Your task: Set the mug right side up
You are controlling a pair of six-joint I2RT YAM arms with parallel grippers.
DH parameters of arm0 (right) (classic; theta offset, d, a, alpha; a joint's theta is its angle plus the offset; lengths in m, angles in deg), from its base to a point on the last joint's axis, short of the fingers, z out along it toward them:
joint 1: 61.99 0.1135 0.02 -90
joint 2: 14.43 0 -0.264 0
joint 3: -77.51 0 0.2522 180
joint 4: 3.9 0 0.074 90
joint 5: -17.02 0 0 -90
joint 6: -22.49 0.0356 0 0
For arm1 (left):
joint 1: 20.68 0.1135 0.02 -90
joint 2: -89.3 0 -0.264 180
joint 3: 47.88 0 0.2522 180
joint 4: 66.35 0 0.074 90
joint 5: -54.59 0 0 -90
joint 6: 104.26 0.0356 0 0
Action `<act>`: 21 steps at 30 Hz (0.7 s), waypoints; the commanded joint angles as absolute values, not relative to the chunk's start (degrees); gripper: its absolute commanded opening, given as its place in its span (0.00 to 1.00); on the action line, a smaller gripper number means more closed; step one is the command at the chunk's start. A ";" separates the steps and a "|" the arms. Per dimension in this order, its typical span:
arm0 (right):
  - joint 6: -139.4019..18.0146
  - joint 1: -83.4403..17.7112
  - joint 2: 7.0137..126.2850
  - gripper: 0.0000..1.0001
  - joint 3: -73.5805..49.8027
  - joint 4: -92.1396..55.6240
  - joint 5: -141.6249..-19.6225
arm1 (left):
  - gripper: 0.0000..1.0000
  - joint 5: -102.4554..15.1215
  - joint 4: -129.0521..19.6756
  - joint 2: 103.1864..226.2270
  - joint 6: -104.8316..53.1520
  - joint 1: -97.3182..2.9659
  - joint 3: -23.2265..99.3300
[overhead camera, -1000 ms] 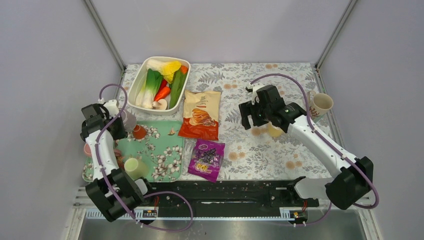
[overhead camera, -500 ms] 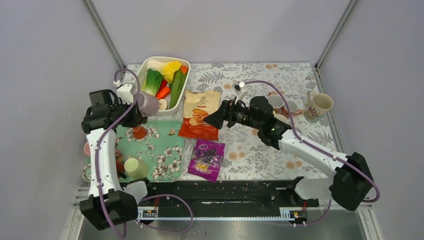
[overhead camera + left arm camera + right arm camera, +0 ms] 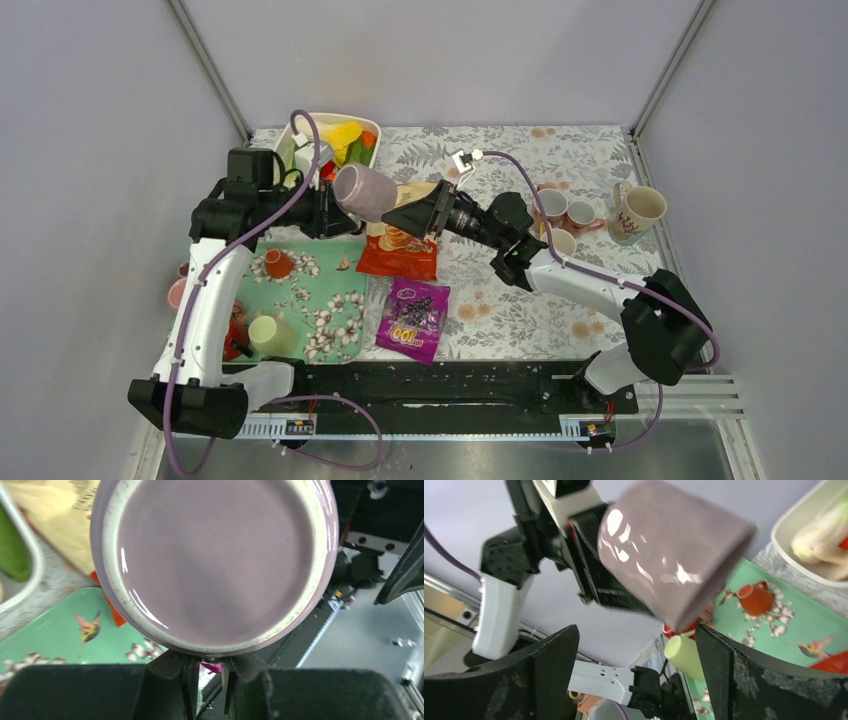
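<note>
While the lilac mug (image 3: pixel 362 192) hangs in the air over the back-left of the worktop (image 3: pixel 500 310), lying on its side, I can see the left gripper (image 3: pixel 322 212) clamped on it. On the left wrist camera its fingers (image 3: pixel 187 680) sit nearly together under a flat lilac face with a pale ring, which fills most of that view. The right gripper (image 3: pixel 415 213) is spread wide just beside the mug's other end, one finger on either side of it. I cannot tell whether they touch.

Directly beneath the two grippers lies an orange crisp bag (image 3: pixel 400 245), with a purple sweet pouch (image 3: pixel 413 315) nearer to me. A white tub of vegetables (image 3: pixel 362 121) sits behind the left arm. The green tray (image 3: pixel 330 300) at front left carries a small orange cup (image 3: pixel 277 264) and a yellow-green cup (image 3: pixel 263 333). Four mugs (image 3: pixel 640 210) cluster at the right rear, near the worktop's edge. Bare floral cloth shows between the pouch and the right arm.
</note>
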State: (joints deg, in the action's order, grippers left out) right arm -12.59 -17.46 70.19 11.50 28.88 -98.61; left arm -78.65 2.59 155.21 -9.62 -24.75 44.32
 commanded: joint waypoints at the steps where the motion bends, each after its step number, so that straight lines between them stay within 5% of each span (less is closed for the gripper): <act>1: -8.74 -16.99 71.17 0.95 7.40 39.71 -100.83 | 0.00 -85.18 0.26 154.36 -11.63 -28.92 46.87; 7: -5.10 -17.04 72.90 0.87 5.75 45.09 -102.07 | 0.00 -89.69 0.23 153.92 -10.65 -31.91 47.07; 10: -4.91 -16.98 72.36 0.44 5.25 48.28 -103.38 | 0.00 -89.25 0.39 153.79 -9.47 -33.03 45.46; 11: -5.32 -17.09 71.83 0.15 5.21 48.17 -103.53 | 0.00 -88.76 0.71 153.92 -8.79 -33.02 45.16; 12: -6.35 -17.30 70.96 0.01 5.47 47.19 -103.25 | 0.00 -88.05 1.61 154.18 -7.59 -33.03 45.18; 13: -8.05 -17.82 69.62 0.00 6.03 44.94 -102.90 | 0.00 -86.56 2.83 154.51 -6.23 -33.06 45.45; 15: -12.61 -19.51 66.49 0.00 6.44 36.14 -102.18 | 0.25 -82.74 4.87 154.83 -3.65 -33.07 45.77; 19: -26.07 -24.88 58.44 0.00 6.39 13.39 -100.03 | 0.96 -71.09 6.80 154.11 -0.37 -32.98 45.98; 21: -38.75 -27.01 54.43 0.00 2.91 -6.32 -95.12 | 0.99 -63.94 7.36 153.61 0.76 -32.92 45.78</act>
State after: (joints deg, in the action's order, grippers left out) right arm -17.31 -21.76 64.26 8.68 22.26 -103.42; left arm -79.63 4.93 155.14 -6.21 -33.34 45.02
